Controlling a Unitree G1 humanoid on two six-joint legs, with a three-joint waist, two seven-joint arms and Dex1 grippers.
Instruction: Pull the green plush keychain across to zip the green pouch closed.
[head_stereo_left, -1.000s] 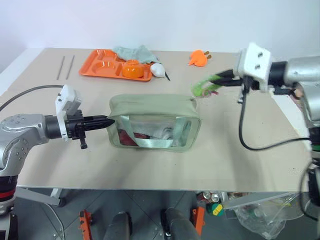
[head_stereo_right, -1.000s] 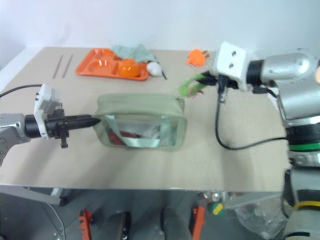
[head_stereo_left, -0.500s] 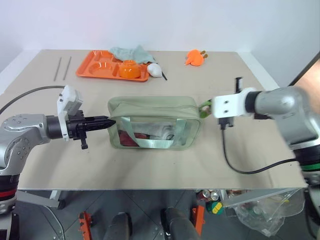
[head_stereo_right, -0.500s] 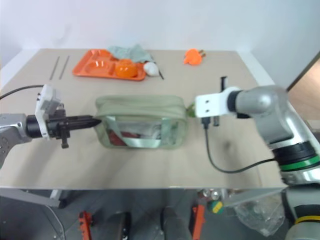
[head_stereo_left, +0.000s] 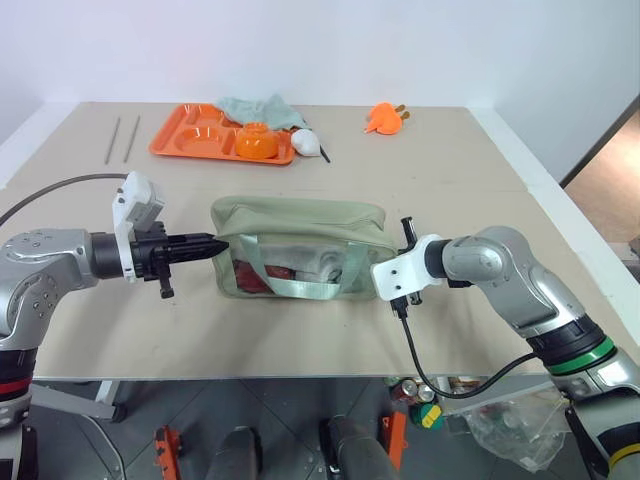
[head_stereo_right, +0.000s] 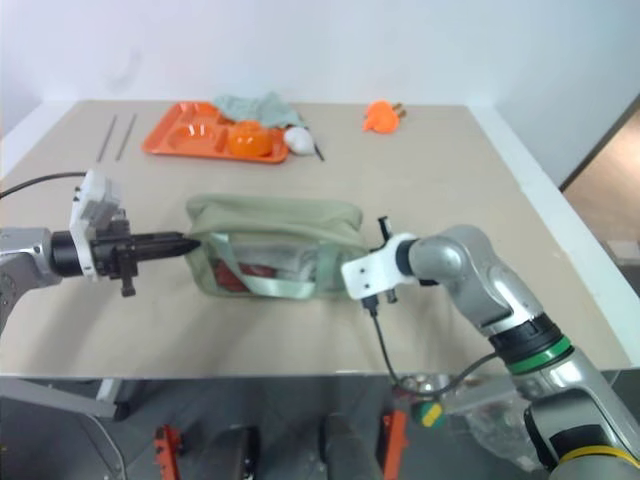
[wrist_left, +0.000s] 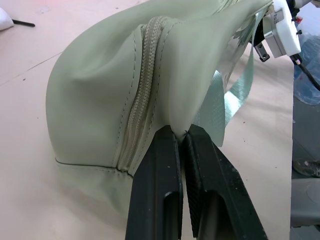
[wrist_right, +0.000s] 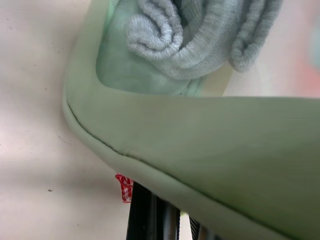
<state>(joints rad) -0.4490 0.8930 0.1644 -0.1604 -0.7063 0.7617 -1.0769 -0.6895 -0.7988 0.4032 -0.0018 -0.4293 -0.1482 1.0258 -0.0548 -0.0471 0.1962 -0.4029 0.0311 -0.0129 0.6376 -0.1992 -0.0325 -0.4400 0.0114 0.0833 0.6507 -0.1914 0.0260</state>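
Two arms are flanking the green pouch (head_stereo_left: 298, 246), which is sitting on the table (head_stereo_left: 480, 160) around its middle. On the left, the left gripper (head_stereo_left: 215, 243) is pinching a fold of fabric at the pouch's end, its black fingers (wrist_left: 155, 185) pressed tight together just beside the end of the zipper (wrist_left: 142, 95). In the middle, the pouch is resting with its clear window and green strap (head_stereo_left: 300, 287) facing forward, rolled grey cloth (wrist_right: 190, 35) showing inside. On the right, the right gripper (wrist_right: 160, 217) is sitting against the pouch's other end with its fingers closed; whether they are holding the green plush keychain I cannot tell, since it is hidden. Beyond, an orange tray (head_stereo_left: 180, 140) is lying well apart.
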